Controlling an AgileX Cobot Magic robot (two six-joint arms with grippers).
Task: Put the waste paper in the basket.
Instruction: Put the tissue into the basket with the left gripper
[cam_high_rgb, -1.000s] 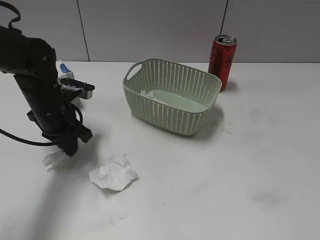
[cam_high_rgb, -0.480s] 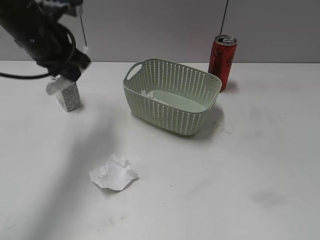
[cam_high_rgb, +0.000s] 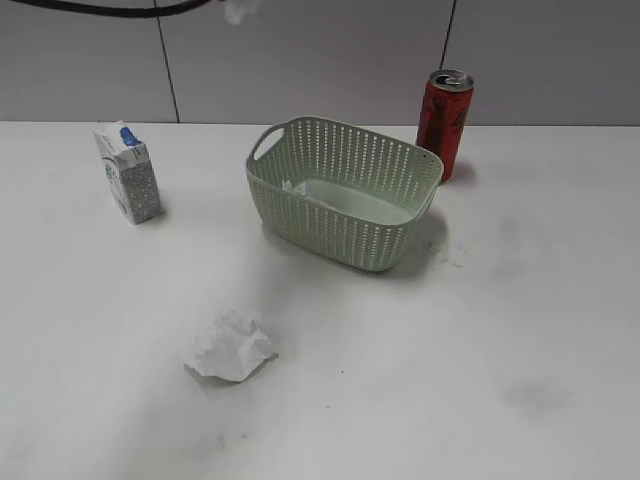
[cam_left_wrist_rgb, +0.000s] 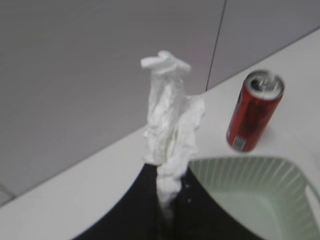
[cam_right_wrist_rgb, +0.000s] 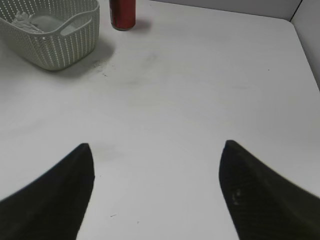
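Observation:
My left gripper (cam_left_wrist_rgb: 167, 195) is shut on a wad of waste paper (cam_left_wrist_rgb: 170, 127), held high in the air; in the exterior view only a scrap of that wad (cam_high_rgb: 240, 10) shows at the top edge. The sage-green basket (cam_high_rgb: 300, 200) stands at mid-table, and its rim (cam_left_wrist_rgb: 250, 162) lies just below and right of the held wad. One paper wad (cam_high_rgb: 298, 190) lies inside the basket, also seen in the right wrist view (cam_right_wrist_rgb: 22, 19). Another wad (cam_high_rgb: 230, 347) lies on the table at front left. My right gripper (cam_right_wrist_rgb: 156, 175) is open and empty above bare table.
A red drink can (cam_high_rgb: 445, 110) stands behind the basket's right end, and it shows in the left wrist view (cam_left_wrist_rgb: 254, 111) too. A small grey-patterned carton with a blue top (cam_high_rgb: 128, 172) stands at the left. The basket (cam_right_wrist_rgb: 50, 37) is far left of my right gripper.
My left arm has risen from the table at the left with the wad, moving up and right until it left the top of the exterior view. The carton stands uncovered now.

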